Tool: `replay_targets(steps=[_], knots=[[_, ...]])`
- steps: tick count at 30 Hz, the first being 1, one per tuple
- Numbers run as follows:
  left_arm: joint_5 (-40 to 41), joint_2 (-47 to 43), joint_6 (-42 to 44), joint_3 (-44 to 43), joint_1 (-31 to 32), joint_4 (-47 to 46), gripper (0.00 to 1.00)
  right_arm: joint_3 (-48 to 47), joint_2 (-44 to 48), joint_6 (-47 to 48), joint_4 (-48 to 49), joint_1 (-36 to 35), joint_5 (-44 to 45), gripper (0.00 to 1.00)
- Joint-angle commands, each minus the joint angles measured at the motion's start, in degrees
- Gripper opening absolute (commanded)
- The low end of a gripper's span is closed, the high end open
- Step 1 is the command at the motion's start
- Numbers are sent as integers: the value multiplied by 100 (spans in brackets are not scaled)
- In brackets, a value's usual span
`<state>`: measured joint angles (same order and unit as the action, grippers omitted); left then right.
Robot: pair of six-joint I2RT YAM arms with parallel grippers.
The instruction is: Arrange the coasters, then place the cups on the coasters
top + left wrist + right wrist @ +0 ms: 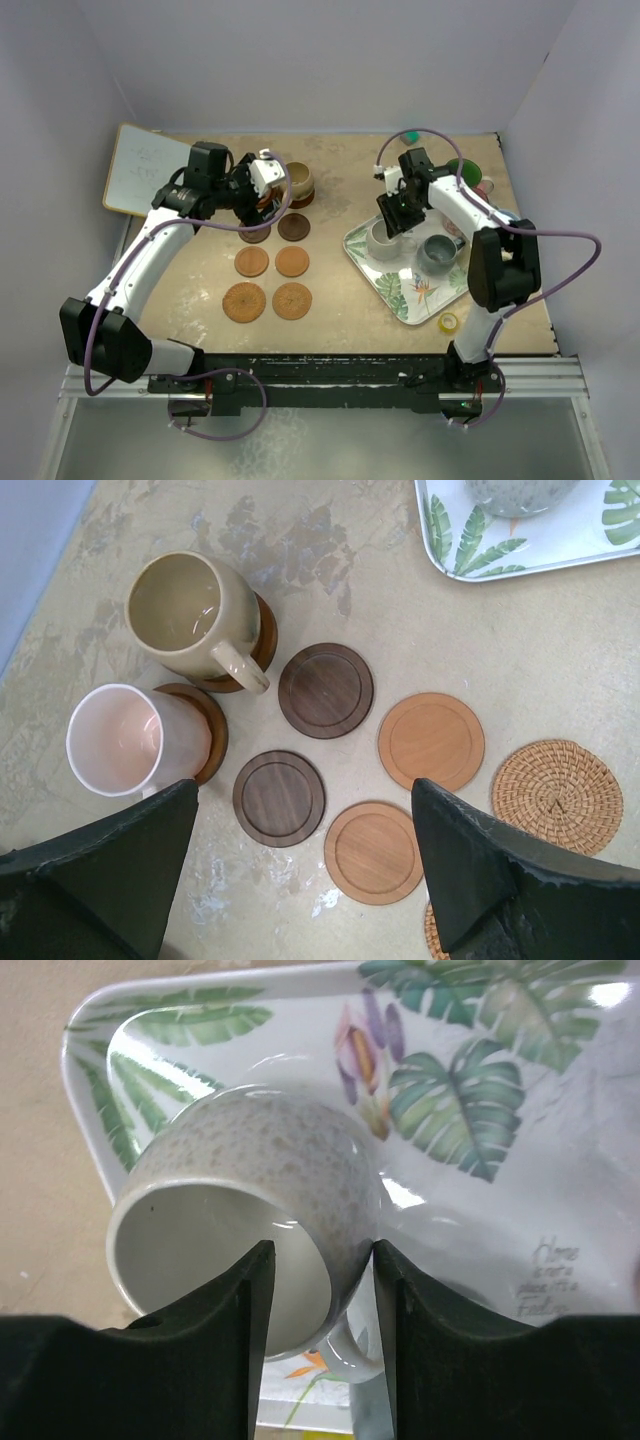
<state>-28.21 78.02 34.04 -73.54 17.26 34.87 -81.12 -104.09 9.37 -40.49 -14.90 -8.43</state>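
Right gripper (pixel 315 1260) has the grey mug (pixel 260 1150) by its wall, one finger inside and one outside, at the left corner of the tray (pixel 590 1210). It's opening now, not squeezing. That's my worry: a rim grab on a glazed mug can pivot or slip, so it drops on the tray or clips the darker mug (pixel 438 252) nearby. Left gripper (pixel 305 781) is spread wide and holds nothing, hovering over the coasters (pixel 431 740). The pink mug (pixel 125 740) and tan mug (pixel 195 615) already sit on theirs, toward the far edge of the table (pixel 330 180) — easy to bump.
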Motion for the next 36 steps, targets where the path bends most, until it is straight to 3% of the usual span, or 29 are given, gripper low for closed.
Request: replay_targets(steps=[1, 24, 36], knots=[[-221, -186, -85, 24, -43, -105, 84, 147, 390, -122, -254, -44, -596, 48], [-315, -219, -164, 112, -47, -192, 86, 940, 1611, 1410, -553, -32, -638, 83], [-243, -276, -134, 83, -44, -135, 86, 989, 1222, 2073, -523, -38, -851, 87]])
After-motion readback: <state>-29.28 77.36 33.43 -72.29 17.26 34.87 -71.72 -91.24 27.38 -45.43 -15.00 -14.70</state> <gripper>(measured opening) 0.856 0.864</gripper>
